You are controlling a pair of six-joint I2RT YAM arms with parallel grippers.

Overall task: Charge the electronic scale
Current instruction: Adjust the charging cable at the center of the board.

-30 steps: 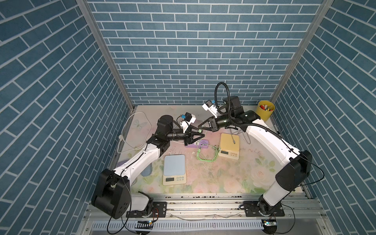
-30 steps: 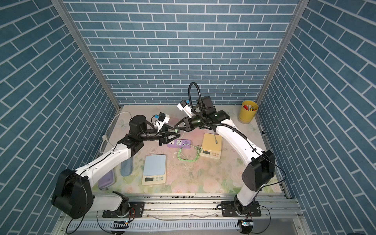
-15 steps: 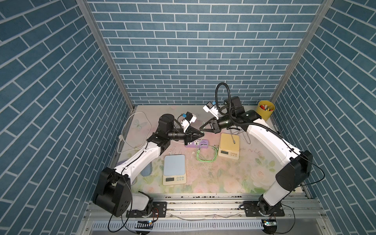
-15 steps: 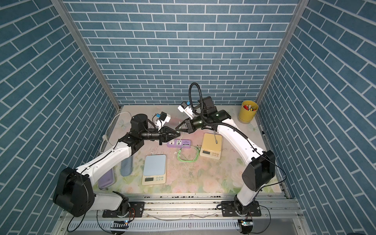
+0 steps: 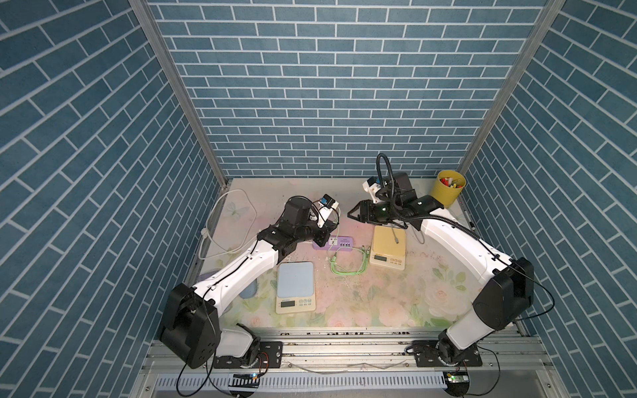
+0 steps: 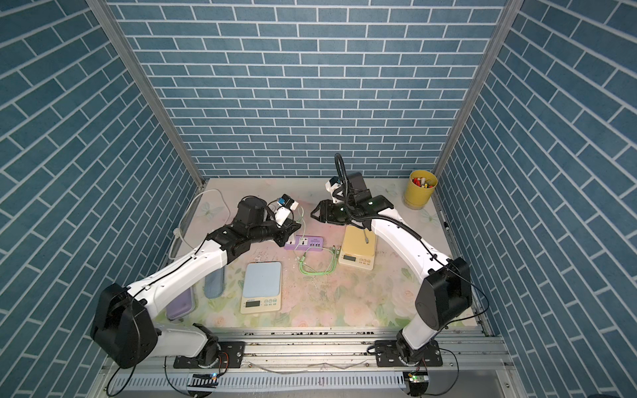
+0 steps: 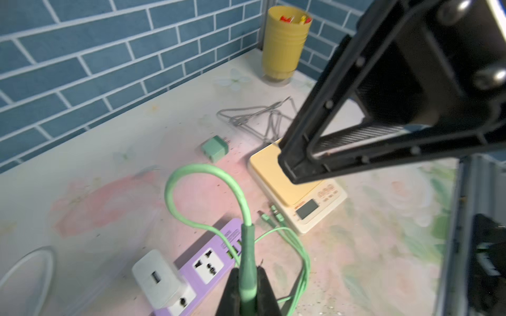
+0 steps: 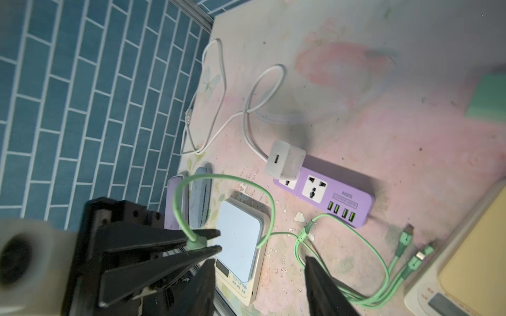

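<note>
electronic scale [image 5: 382, 243], square, smooth yellow top, beside looped green cable [image 7: 200, 167].

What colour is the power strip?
Purple. The power strip shows best in the right wrist view.

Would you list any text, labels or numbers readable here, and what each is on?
Nothing reads clearly.
Purple power strip: printed label beside its USB ports, upside down, too blurred to read.
Yellow scale: red mark and button labels, too small.
Blue scale: button labels, too small.
</note>
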